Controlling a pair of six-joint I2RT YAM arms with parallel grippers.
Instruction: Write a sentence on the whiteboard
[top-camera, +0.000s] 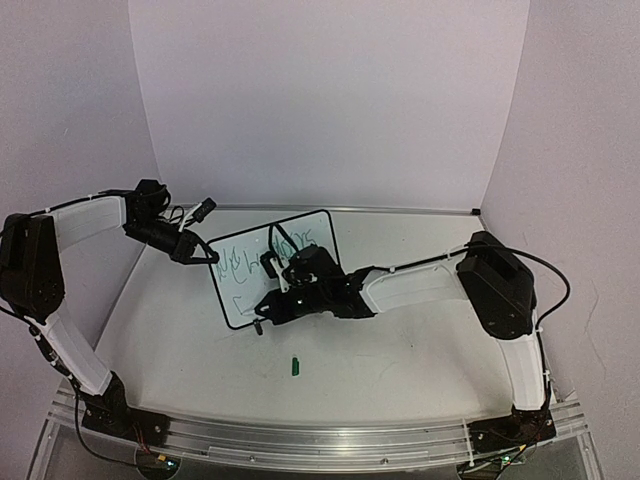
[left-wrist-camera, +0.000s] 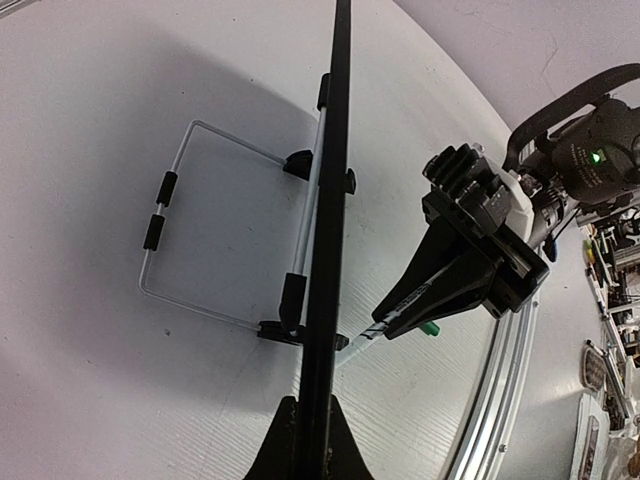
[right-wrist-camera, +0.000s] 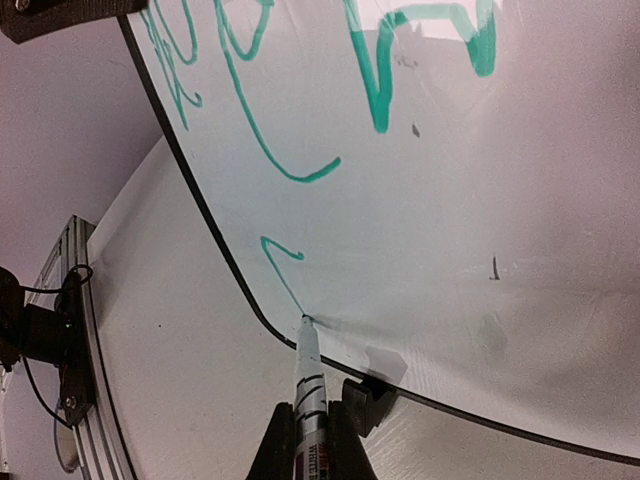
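Note:
The whiteboard (top-camera: 285, 262) stands tilted on the table, with a green sentence (top-camera: 262, 256) scrawled across its upper part. My left gripper (top-camera: 203, 252) is shut on the board's left edge; its wrist view shows the board (left-wrist-camera: 333, 190) edge-on between the jaws. My right gripper (top-camera: 268, 312) is shut on a marker (right-wrist-camera: 309, 385). The marker's tip touches the board (right-wrist-camera: 450, 230) near its lower left corner, at the end of a fresh green stroke (right-wrist-camera: 280, 265). The marker also shows in the left wrist view (left-wrist-camera: 385, 322).
A green marker cap (top-camera: 296, 366) lies on the table in front of the board. The board's wire stand (left-wrist-camera: 200, 235) rests behind it. A metal rail (top-camera: 300, 435) runs along the near table edge. White walls enclose the back and sides.

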